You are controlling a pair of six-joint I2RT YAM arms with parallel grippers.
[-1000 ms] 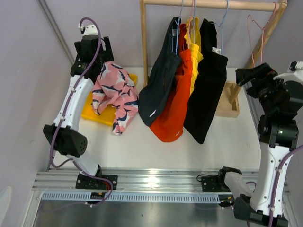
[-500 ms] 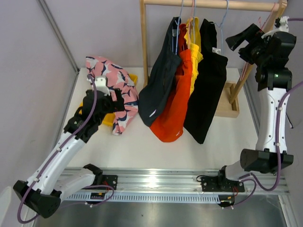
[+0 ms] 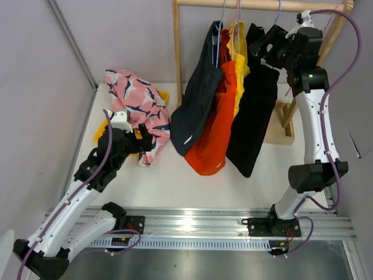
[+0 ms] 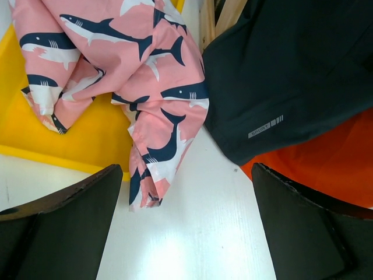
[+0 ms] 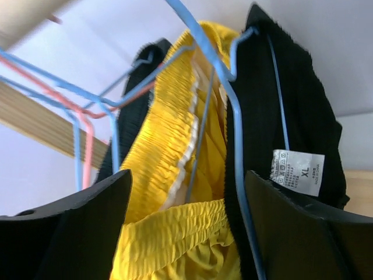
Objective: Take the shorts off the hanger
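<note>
Since my left jaws stand wide and empty nearest me, well above the surface (image 3: 175,175) at about 9 o'clock, I start there. The pink shark-print shorts (image 4: 145,76) lie crumpled just beyond them, off any hanger, partly on a yellow tray (image 4: 76,146) and partly spilling onto the white top. Farther back, from 12 toward 1 o'clock, four pairs hang from the wooden rack (image 3: 177,58): slate-grey shorts (image 3: 195,111), orange-red shorts (image 3: 217,134), yellow shorts (image 5: 175,151) and black shorts (image 3: 256,105), packed touching one another. Up at the rail, around 1 o'clock, my right jaws are spread and hold nothing, with the yellow waistband and a blue wire hanger (image 5: 204,45) between them (the black pair's size label shows just to the right). I judge all of this to be light, limp cloth that will sag and drag its neighbours, and the thin hangers will swing. The gathered elastic waistband looks the surest hold, pinched beside the wire, not around it.
</note>
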